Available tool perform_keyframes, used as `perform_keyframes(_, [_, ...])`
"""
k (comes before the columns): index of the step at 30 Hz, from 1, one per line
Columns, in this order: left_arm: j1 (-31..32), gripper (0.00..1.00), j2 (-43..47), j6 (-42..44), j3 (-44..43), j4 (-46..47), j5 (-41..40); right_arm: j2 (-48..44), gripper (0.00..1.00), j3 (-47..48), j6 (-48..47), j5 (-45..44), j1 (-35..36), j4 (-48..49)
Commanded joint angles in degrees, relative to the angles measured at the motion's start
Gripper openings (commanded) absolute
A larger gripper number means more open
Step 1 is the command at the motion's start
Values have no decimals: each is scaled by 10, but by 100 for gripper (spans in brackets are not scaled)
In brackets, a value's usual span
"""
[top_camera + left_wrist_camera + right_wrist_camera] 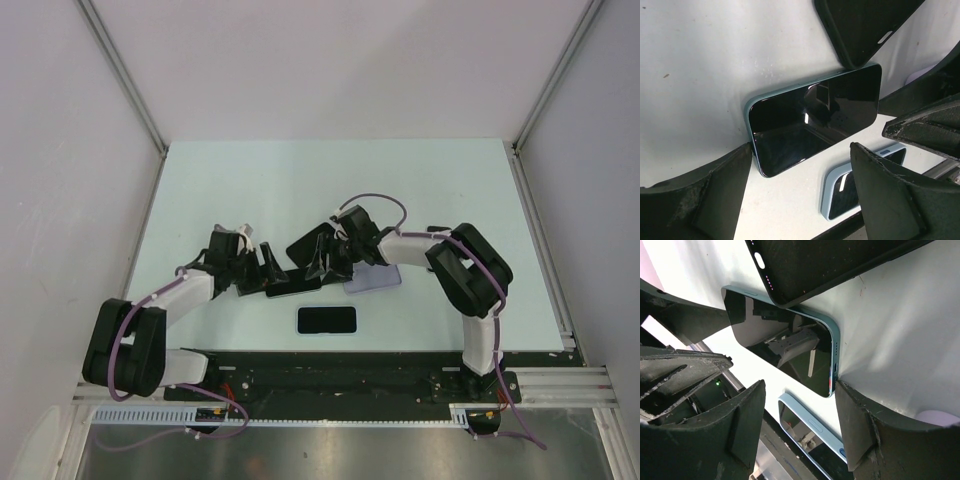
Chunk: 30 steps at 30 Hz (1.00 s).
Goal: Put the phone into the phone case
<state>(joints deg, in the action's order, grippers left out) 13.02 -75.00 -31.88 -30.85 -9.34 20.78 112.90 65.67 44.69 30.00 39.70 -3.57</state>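
Note:
The phone (812,120), dark screen up with a pale blue rim, lies flat on the table between both grippers; it also shows in the top view (293,287) and the right wrist view (780,340). The black phone case (865,25) lies just beyond it, one corner resting over the phone's far edge (830,265). My left gripper (800,150) is open and empty, one fingertip (742,155) at the phone's left corner. My right gripper (800,390) is open and empty, one fingertip (842,390) at the phone's right end.
A second phone in a light blue case (327,320) lies screen up near the table's front edge, close under both grippers (840,192) (810,430). A flat lavender item (375,280) lies under the right wrist. The black base rail (340,370) runs along the front.

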Motion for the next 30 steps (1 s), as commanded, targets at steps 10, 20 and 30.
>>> perform_keyframes(10, [10,70,-57,-5,-21,17,-26,21,63,0,-44,-70,31,-28])
perform_keyframes(20, [34,65,45,15,-30,47,58,21,62,0,-46,-47,35,-12])
perform_keyframes(30, [45,66,147,-20,20,122,68,19,62,-1,-44,-46,35,-8])
